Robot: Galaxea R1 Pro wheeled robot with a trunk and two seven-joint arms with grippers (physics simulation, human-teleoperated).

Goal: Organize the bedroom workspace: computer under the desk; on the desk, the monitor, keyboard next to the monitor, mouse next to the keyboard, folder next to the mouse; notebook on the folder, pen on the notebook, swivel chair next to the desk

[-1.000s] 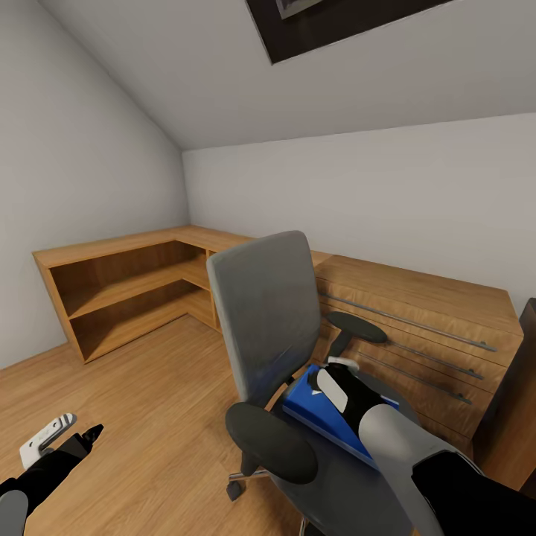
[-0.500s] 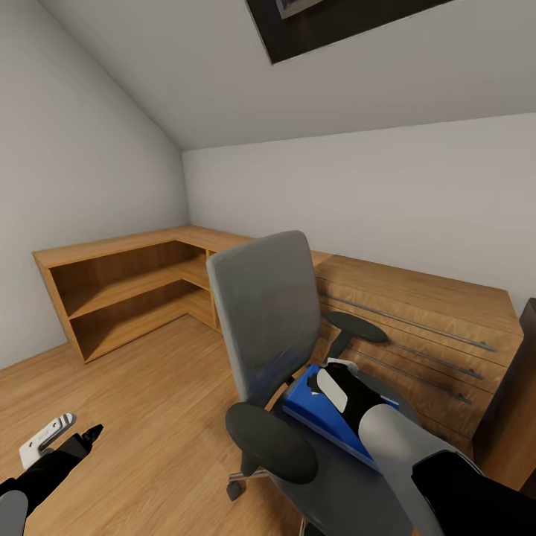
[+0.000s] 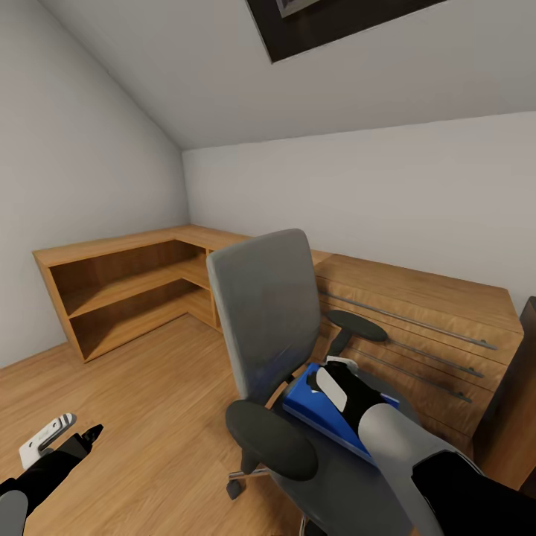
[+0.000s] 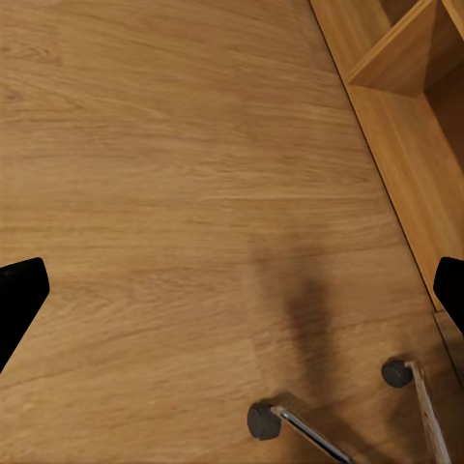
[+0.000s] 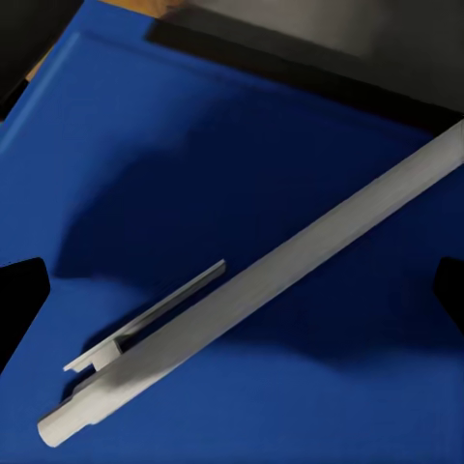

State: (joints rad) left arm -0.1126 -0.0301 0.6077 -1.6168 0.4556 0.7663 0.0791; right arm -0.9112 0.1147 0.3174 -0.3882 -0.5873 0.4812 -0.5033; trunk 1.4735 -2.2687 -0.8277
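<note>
Folder (image 3: 320, 413) on swivel chair (image 3: 279, 350), pen (image 5: 256, 274) atop

Grey swivel chair (image 3: 262, 320), blue folder (image 5: 193, 193), seemingly silver-grey pen (image 5: 261, 280).

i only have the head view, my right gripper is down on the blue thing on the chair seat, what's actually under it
Observer: In the right wrist view a grey pen lies on the blue folder, between the right gripper's spread fingers.
Operator: is it gripping the pen
Observer: No, both fingertips sit well apart from the pen, at opposite edges of that view.
Operator: and my left side, anything under it
Observer: The left wrist view shows bare wooden floor with two swivel chair castors and a shelf unit's edge; the left gripper is open.
</note>
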